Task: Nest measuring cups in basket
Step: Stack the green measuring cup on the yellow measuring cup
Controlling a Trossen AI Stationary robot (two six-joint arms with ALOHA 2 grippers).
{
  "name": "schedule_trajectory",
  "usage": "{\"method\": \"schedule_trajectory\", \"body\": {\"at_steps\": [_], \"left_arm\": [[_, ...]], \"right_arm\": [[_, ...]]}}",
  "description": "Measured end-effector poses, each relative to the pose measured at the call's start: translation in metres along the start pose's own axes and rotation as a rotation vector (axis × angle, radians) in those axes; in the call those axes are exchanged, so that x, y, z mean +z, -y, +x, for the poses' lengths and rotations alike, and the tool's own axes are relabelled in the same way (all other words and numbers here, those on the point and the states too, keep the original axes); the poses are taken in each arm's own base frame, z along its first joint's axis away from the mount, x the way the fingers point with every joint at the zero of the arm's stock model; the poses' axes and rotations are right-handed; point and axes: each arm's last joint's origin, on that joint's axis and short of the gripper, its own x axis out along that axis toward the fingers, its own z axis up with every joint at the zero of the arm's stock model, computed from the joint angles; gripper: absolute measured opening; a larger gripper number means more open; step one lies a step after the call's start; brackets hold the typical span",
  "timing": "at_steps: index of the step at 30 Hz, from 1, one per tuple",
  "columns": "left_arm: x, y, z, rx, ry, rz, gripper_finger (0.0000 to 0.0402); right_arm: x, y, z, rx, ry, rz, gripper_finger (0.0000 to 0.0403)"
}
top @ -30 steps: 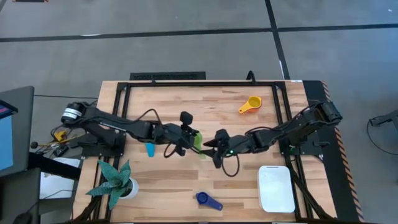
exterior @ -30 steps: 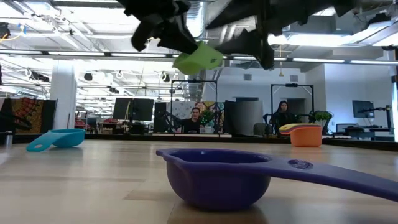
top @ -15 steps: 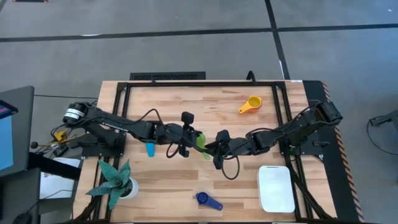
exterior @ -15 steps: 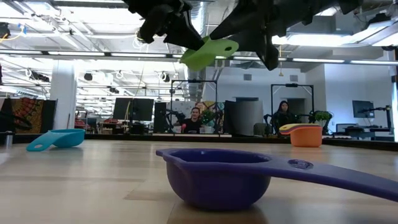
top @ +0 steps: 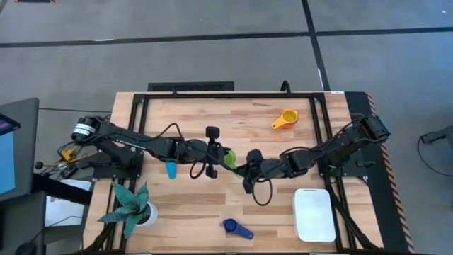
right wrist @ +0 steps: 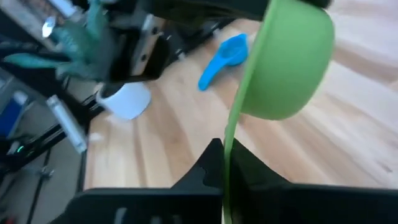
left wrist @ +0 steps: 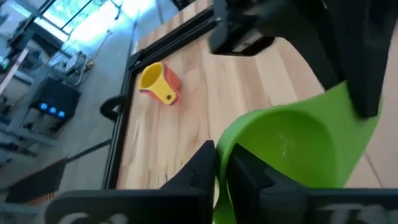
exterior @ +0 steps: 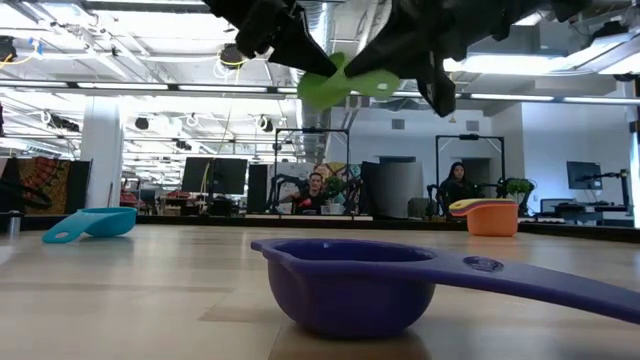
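Observation:
A green measuring cup [top: 228, 159] hangs in the air over the middle of the table, between my two grippers. My left gripper [top: 220, 156] is shut on it from the left, my right gripper [top: 240, 167] from the right. In the low view the green cup [exterior: 325, 88] is high above the tabletop. A blue cup [top: 170, 170] lies on the wood left of centre. A yellow cup nested in an orange one [top: 285, 118] stands at the far right. A dark blue cup [top: 237, 228] sits near the front edge. The white basket [top: 314, 214] lies at the near right. My left gripper has the bowl's wall at the rim [left wrist: 225, 140] between its fingers, one finger inside the bowl and one outside. It comes level from the table's left. The cup is lifted clear of the table. My right gripper pinches the cup's flat handle [right wrist: 233, 124] between its two fingers, coming from the table's right and lying along the handle. The bowl sticks out beyond the fingertips, clear of the table.
A teal spiky plant in a white pot [top: 131, 207] stands at the near left corner. A black frame [top: 233, 95] runs along the far side and both ends of the table. People sit in the room beyond the table.
My right gripper has shut on the green cup's handle. My left gripper has carried the cup a little toward the table's right and slightly up, into the right gripper.

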Motion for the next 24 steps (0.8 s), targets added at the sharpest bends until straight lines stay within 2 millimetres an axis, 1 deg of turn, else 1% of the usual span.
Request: {"method": "schedule_trajectory", "body": {"at_steps": [3, 6, 10, 13, 15, 19, 21, 24], "left_arm": [[0.001, -0.002, 0.0, 0.027, 0.005, -0.076, 0.0047], [0.002, -0.004, -0.002, 0.073, -0.009, -0.137, 0.0083], [-0.002, -0.006, -0.002, 0.175, -0.079, -0.173, 0.0127], [-0.009, -0.006, -0.002, 0.224, -0.149, -0.162, 0.0152], [-0.014, -0.005, -0.002, 0.228, -0.19, -0.169, 0.0163], [-0.02, -0.007, -0.001, 0.231, -0.231, -0.226, 0.0173], [-0.022, -0.009, 0.0, 0.234, -0.235, -0.251, 0.0173], [-0.023, -0.012, 0.002, 0.22, -0.232, -0.267, 0.0172]], "right_arm": [[-0.004, 0.001, -0.002, -0.037, 0.045, 0.033, 0.0017], [-0.008, 0.011, -0.005, -0.073, 0.108, 0.085, 0.0019], [-0.018, 0.045, -0.015, -0.1, 0.242, 0.224, 0.0007], [-0.025, 0.073, -0.032, -0.077, 0.377, 0.352, 0.0012], [-0.03, 0.091, -0.046, -0.094, 0.489, 0.436, 0.0017], [-0.037, 0.124, -0.071, -0.282, 0.726, 0.55, 0.0014], [-0.037, 0.137, -0.081, -0.334, 0.797, 0.598, 0.0012], [-0.033, 0.153, -0.088, -0.364, 0.856, 0.651, 0.0014]]}}
